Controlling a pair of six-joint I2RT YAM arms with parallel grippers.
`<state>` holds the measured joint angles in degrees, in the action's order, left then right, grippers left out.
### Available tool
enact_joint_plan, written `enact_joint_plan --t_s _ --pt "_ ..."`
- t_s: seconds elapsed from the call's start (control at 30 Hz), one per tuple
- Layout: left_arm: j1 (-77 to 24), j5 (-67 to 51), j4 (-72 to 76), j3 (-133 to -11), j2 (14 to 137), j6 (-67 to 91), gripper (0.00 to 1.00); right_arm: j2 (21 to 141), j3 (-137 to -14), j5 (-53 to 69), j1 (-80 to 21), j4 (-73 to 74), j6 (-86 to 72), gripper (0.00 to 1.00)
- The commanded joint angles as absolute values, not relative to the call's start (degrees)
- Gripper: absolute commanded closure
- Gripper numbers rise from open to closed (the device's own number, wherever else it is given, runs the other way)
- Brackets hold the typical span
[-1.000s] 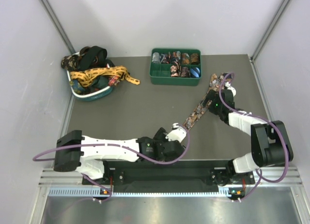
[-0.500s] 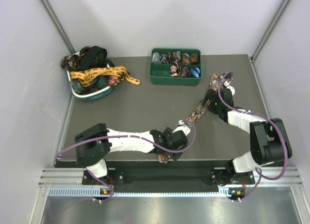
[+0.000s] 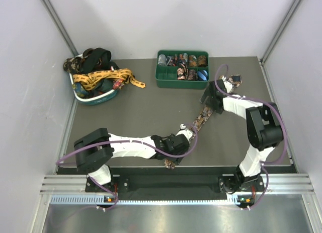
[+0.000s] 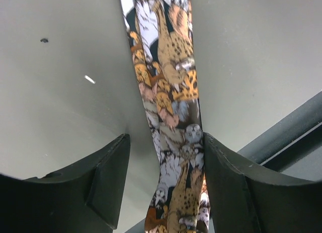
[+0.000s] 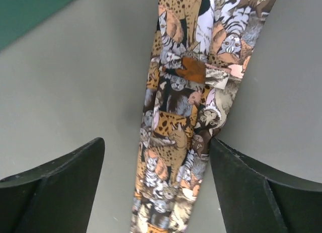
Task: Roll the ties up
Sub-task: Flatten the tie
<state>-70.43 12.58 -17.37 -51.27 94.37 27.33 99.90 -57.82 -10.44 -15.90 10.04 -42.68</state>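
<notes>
Straddling tie (image 4: pixel 173 142) with left gripper (image 4: pixel 165 157), jaws apart, one finger touching it, not clamped. Same at right gripper (image 5: pixel 157 152): wide open, tie brushing one finger.

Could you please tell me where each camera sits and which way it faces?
Top external: above and behind the robot, looking down on the table; the left arm and right arm show whole.
Left wrist: on the left arm, looking down between the left gripper's open fingers at the tie.
Right wrist: on the right arm, looking down between the right gripper's open fingers.
Shared: the tie shows in all three.
</notes>
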Motion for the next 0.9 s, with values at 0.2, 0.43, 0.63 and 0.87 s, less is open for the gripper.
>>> enact_joint_plan --t_s 0.2,0.43,0.63,0.87 --pt "-70.5 12.7 -17.4 -47.7 93.7 25.1 0.37 110.3 -73.5 -20.8 -17.0 28.4 -45.2 0.35" --pt "-63.4 14.7 -19.2 -48.8 96.3 25.5 0.40 116.8 -81.0 -23.3 -15.3 32.5 -43.0 0.48" --pt "-61.1 17.9 -19.6 -54.5 100.8 21.4 0.41 122.9 -87.4 -19.4 -11.5 32.6 -41.3 0.54" --pt "-59.0 18.2 -17.5 -63.8 108.4 16.0 0.42 126.2 -95.1 -15.7 -6.2 33.0 -41.4 0.50"
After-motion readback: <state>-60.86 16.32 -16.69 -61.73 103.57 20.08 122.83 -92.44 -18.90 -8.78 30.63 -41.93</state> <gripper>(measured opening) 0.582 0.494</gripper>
